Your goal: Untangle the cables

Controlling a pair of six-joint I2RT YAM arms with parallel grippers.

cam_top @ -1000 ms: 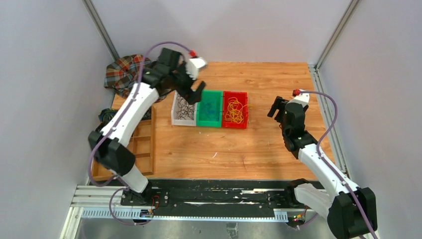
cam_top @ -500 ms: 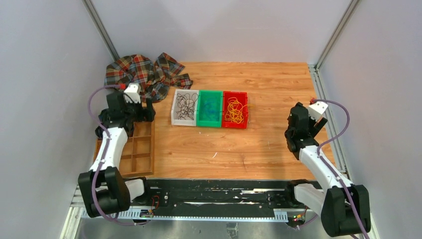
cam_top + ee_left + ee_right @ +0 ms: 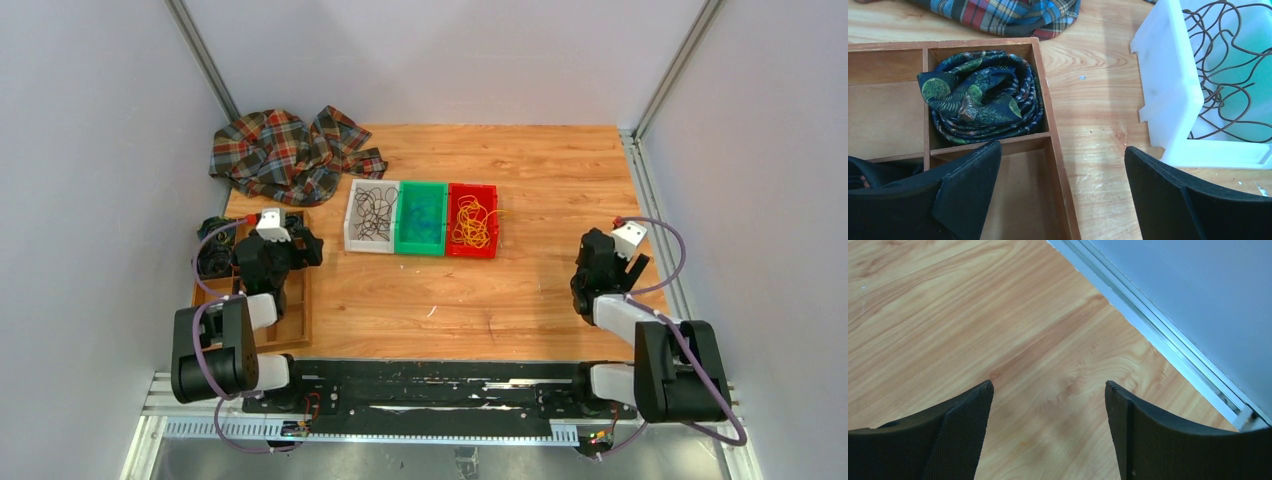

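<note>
The cables [image 3: 471, 222] lie sorted in three small bins set in a row just toward 12 o'clock from the table's [image 3: 520, 290] middle: dark strands in the white bin [image 3: 352, 238] on the 9 o'clock end, blue-green ones in the green bin [image 3: 420, 247] in the middle, and yellow loops in the red bin [image 3: 490, 250] on the 3 o'clock end. The left gripper [image 3: 1063, 170] hangs at 9 o'clock over a wooden tray [image 3: 1045, 100], jaws spread wide with nothing between them. A rolled leaf-print cloth [image 3: 980, 97] fills one tray compartment, and the white bin's wiry loops show at 2 o'clock in the left wrist view. The right gripper [image 3: 1048, 405] sits at 4 o'clock above bare wood beside the metal rail [image 3: 1168, 340], its jaws also spread and holding nothing. A plaid cloth [image 3: 285, 150] is heaped at 11 o'clock
</note>
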